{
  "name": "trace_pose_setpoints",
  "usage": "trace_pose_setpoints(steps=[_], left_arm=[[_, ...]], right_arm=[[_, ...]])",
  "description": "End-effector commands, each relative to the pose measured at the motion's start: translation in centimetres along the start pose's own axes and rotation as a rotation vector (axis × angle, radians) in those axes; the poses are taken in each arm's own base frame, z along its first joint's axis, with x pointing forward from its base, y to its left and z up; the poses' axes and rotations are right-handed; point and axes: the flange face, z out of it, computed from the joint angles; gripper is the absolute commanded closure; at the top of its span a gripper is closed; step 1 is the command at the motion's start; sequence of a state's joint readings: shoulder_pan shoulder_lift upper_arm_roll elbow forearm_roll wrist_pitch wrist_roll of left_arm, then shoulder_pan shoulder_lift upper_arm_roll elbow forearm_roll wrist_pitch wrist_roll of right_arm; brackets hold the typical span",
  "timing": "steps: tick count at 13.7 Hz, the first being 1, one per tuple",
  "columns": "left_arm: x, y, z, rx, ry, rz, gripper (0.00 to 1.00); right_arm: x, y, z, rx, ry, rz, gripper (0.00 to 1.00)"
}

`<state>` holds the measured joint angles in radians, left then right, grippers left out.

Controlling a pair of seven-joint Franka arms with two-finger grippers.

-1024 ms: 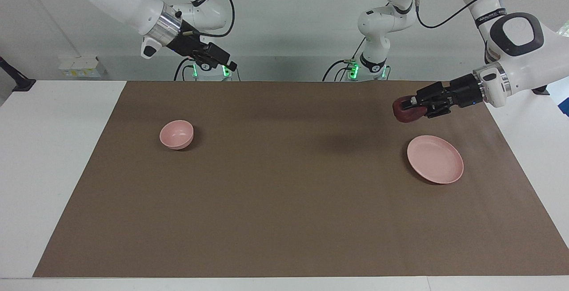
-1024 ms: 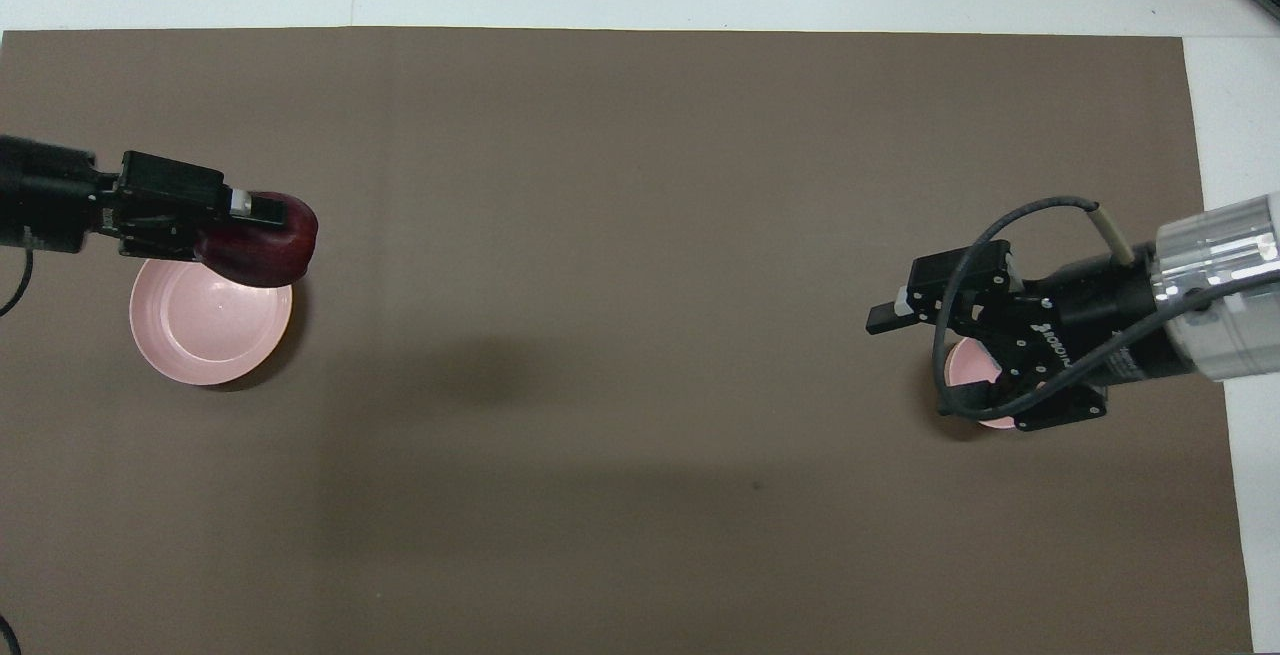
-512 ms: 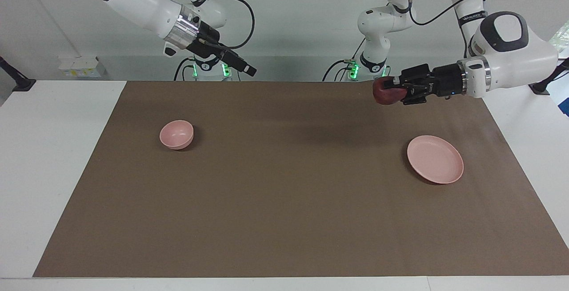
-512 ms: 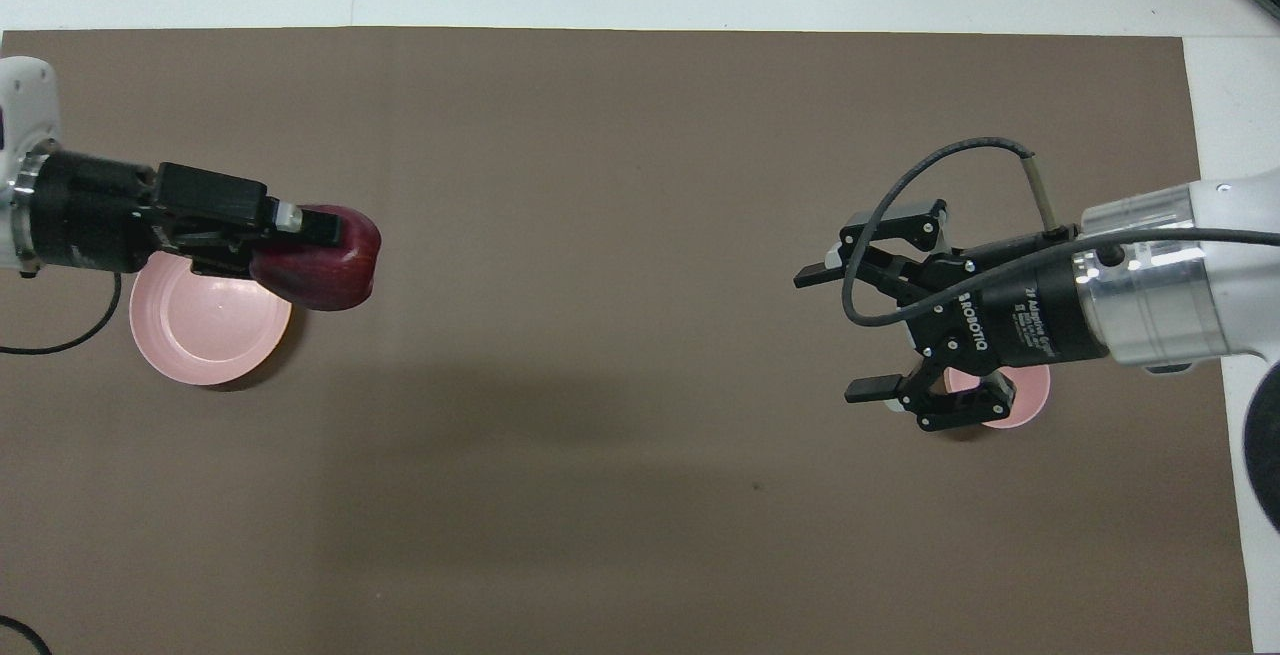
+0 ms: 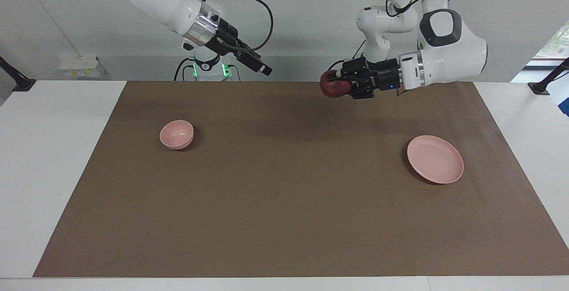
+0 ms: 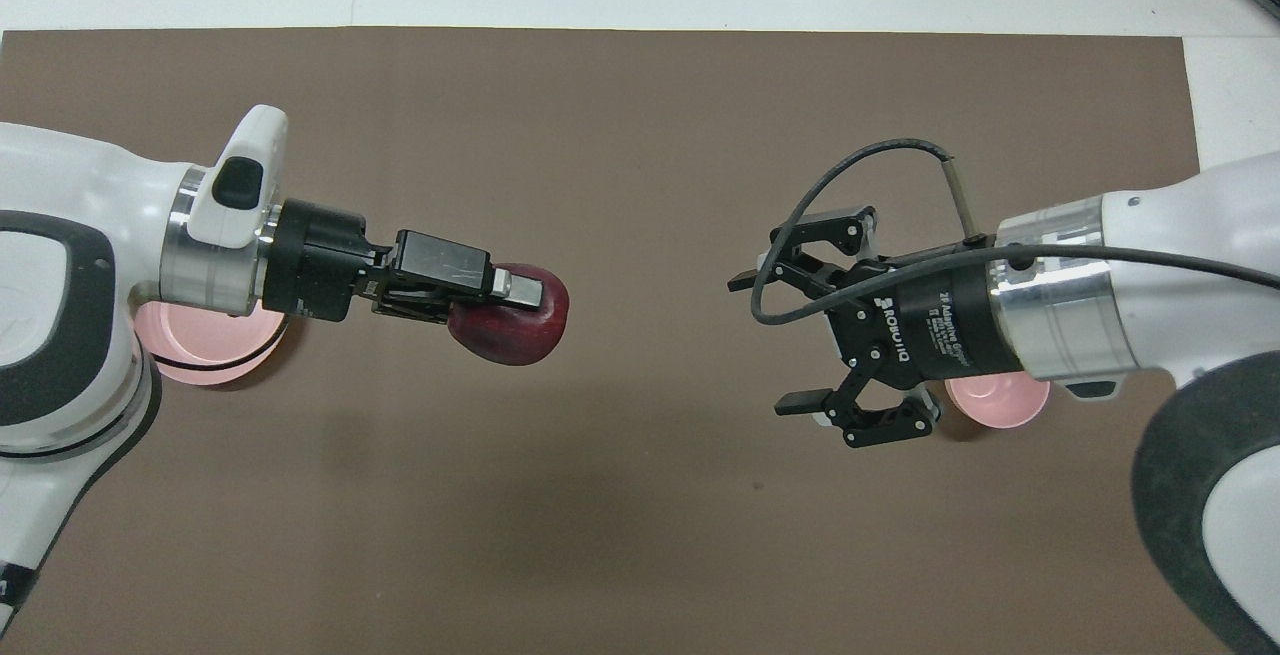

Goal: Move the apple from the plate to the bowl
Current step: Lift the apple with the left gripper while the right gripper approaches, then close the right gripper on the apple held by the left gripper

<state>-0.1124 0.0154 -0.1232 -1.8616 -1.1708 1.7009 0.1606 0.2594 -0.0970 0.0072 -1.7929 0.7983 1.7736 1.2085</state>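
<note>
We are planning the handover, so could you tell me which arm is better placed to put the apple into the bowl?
The right. The right gripper is up in the air with its fingers open, toward the bowl's end. The left gripper holds the apple over the mat's middle, near the plate.

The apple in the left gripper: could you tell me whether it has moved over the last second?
Yes. Held in the left gripper, the apple has travelled away from the plate toward the right arm's end, nearer the open right gripper.
</note>
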Motion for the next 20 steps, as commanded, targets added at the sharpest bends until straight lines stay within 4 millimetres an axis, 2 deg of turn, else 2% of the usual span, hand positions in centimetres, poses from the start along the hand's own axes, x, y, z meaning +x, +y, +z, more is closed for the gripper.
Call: trace_pose_setpoints(steps=[1,4,8,10,12,14,17,20], left_arm=[[-1.2,0.7,0.3,-0.034,0.017,0.002,1.0],[-1.6,1.5,0.2,-0.057,0.019,-0.01,1.0],[-2.0,1.6,0.4,-0.082,0.016,-0.018,1.0],[-2.9,1.4,1.5,-0.075,0.008,-0.018,1.0],[-2.6,1.5,1.5,-0.066,0.038,-0.017,1.0],[-2.4,2.0,2.6,-0.05,0.073,-0.009,1.0],[-2.7,1.9,3.2,-0.043,0.059,-0.012,1.0],[-3.7,1.9,3.9,-0.038,0.044,-0.013,1.0]], right_arm=[[-0.3,-0.5,0.6,0.001,-0.005,0.068,0.0],[-0.5,-0.8,2.6,-0.024,-0.008,0.221,0.0],[0.0,-2.5,5.6,-0.024,-0.019,0.439,0.0],[-0.5,-3.0,5.9,-0.019,-0.024,0.451,0.0],[-2.2,-2.8,7.2,-0.038,-0.033,0.428,0.0],[-3.2,-2.6,8.1,-0.048,-0.029,0.412,0.0],[-4.1,-2.7,9.7,-0.05,-0.023,0.399,0.0],[-4.0,-2.8,9.8,-0.053,-0.02,0.401,0.0]])
